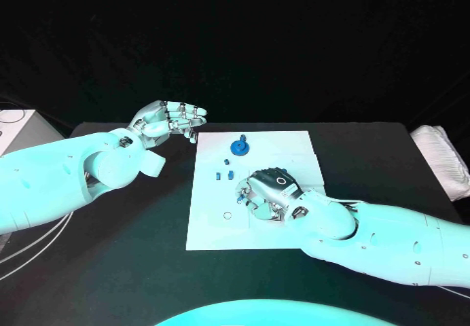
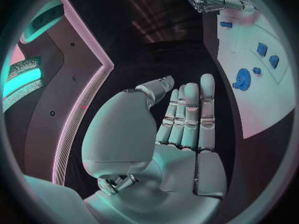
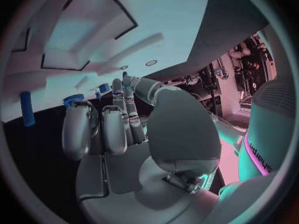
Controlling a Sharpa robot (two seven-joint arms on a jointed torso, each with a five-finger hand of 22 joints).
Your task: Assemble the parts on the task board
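- While raised off the black table (image 1: 117, 265) beside the board's far left corner, the left hand (image 1: 168, 122) holds nothing; in the left wrist view (image 2: 181, 129) its fingers lie straight, side by side, with the thumb set slightly apart.
- White task board (image 1: 210, 224): lies flat at the middle of the table.
- Two small blue parts (image 1: 217, 175) stand on the board's left half, near each other, with a smaller blue part (image 1: 227, 162) just beyond them.
- A round blue part (image 1: 240, 146) sits near the board's far edge, about midway across.
- Right hand (image 1: 269, 193): is held palm down above the board's right half, fingers curled toward the surface. It holds a small blue part.
- In the right wrist view, a blue peg (image 3: 27, 109) and a round ribbed blue part (image 3: 74, 99) lie beyond the right hand's fingertips (image 3: 79, 115).
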